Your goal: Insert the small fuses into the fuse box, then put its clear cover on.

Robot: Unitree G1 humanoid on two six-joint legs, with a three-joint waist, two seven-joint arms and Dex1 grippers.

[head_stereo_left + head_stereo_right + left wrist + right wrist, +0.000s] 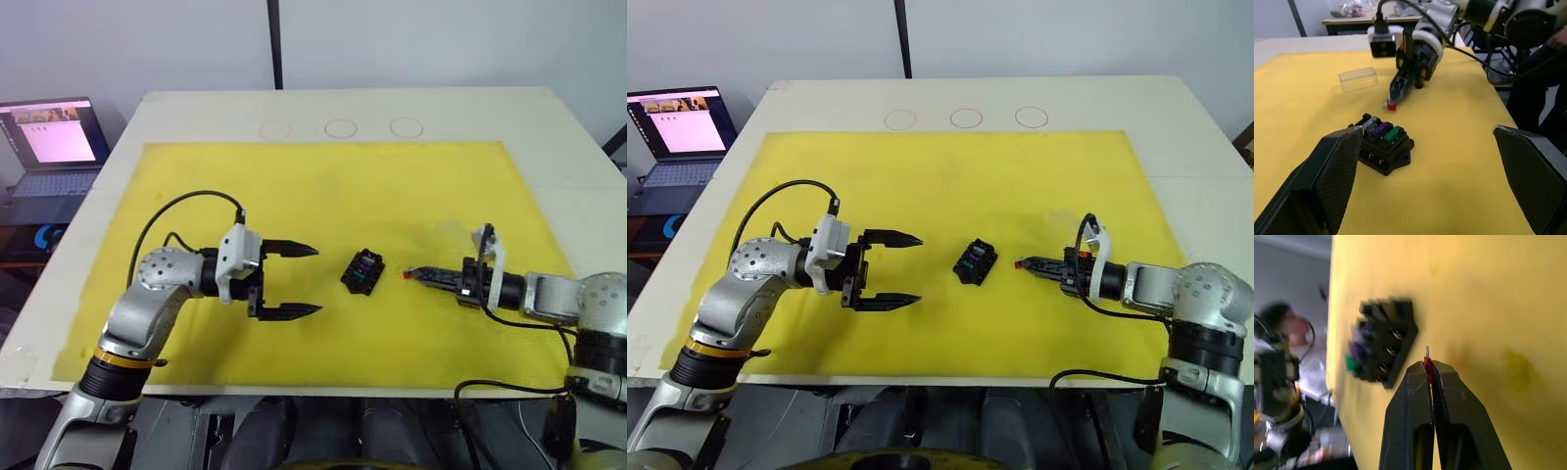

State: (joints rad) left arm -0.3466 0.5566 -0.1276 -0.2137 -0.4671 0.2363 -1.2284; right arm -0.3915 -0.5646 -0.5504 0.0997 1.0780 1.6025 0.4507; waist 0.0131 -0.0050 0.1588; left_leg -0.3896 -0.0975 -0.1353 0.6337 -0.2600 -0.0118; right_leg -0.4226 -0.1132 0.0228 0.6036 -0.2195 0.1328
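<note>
The small black slotted plastic fuse box [362, 271] holds purple and green fuses; the right gripper [1428, 366] pinches a tiny red blade fuse [1391, 106], while the left gripper [307, 281] gapes wide, empty.

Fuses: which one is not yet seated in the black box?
The red fuse, pinched at the right gripper tip beside the fuse box. The green fuse and the purple one already sit in slots.

text: none legible | laptop [57, 137] beside the counter [343, 108]: screen lit, its writing too small to read | fuse box [1383, 147]: no readable marking | three circles on counter: unlabelled
</note>
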